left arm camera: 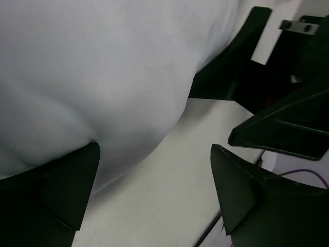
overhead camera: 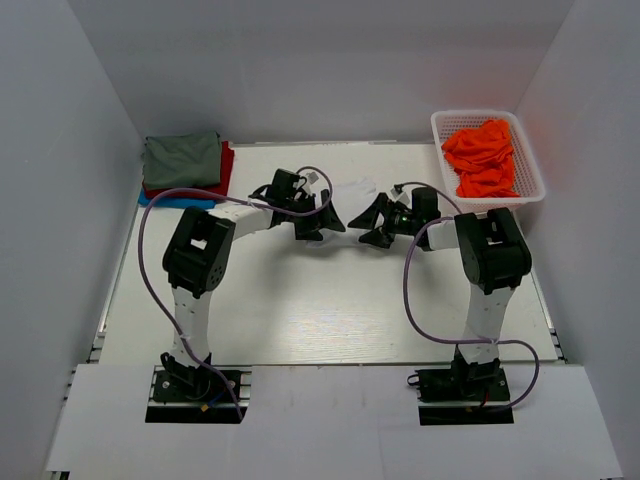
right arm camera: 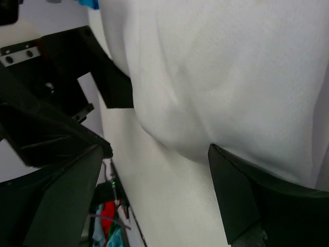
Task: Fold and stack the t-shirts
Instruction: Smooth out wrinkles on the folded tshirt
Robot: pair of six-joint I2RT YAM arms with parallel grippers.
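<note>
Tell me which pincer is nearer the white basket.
Right. The right pincer sits mid-table, left of the basket and lower in the overhead view. The left pincer faces it from farther left, so it is farther off.

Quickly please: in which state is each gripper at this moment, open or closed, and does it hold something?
Left gripper: open, at the white t-shirt, holding nothing.
Right gripper: open, at the same t-shirt, holding nothing.
</note>
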